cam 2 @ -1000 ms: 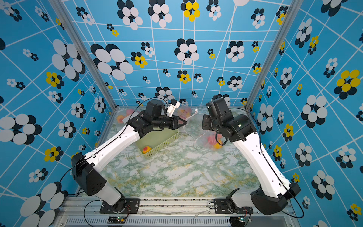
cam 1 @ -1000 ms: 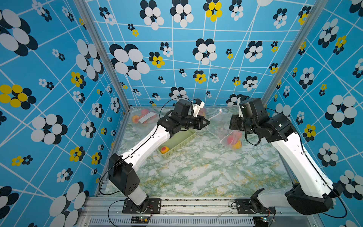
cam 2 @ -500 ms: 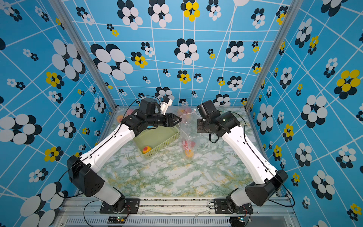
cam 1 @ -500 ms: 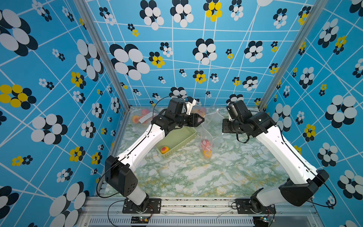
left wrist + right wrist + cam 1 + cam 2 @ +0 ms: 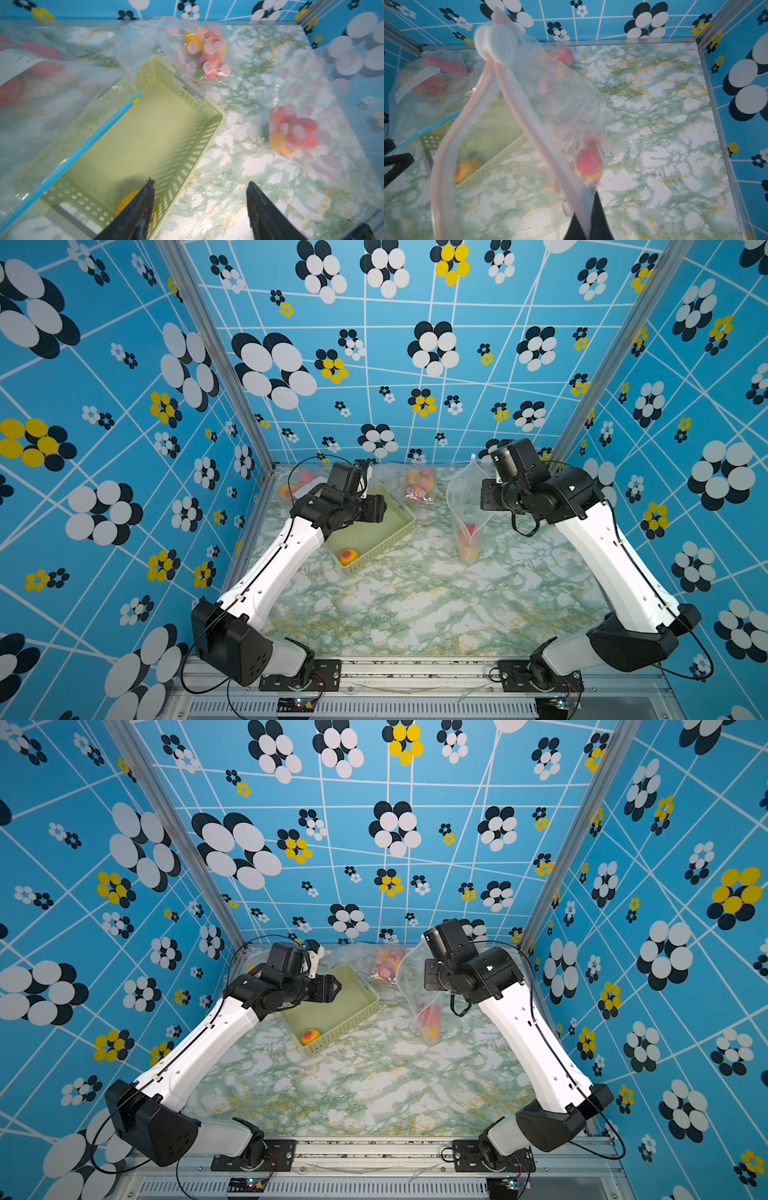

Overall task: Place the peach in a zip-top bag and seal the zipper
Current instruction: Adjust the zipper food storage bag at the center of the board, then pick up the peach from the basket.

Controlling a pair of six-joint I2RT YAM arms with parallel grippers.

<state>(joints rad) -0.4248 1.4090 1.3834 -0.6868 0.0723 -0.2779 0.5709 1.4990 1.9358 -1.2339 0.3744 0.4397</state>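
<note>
This looks like a robot test cell in a laboratory, not a home or a shop. Printed blue walls (image 5: pixel 415 364) with white lines and black, white and yellow flowers close it on three sides, held by aluminium posts (image 5: pixel 216 364). The surface (image 5: pixel 415 605) carries a green marble-pattern film. Two white-and-black arms, left (image 5: pixel 274 568) and right (image 5: pixel 615 564), stand bolted to a metal rail (image 5: pixel 415 672).

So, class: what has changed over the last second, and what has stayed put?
The left fingers opened, let go of the zip-top bag and drew back over the basket. The bag, peach inside, now hangs from the right fingers alone. Unchanged: right fingers shut on its zipper edge; basket in place.
</note>
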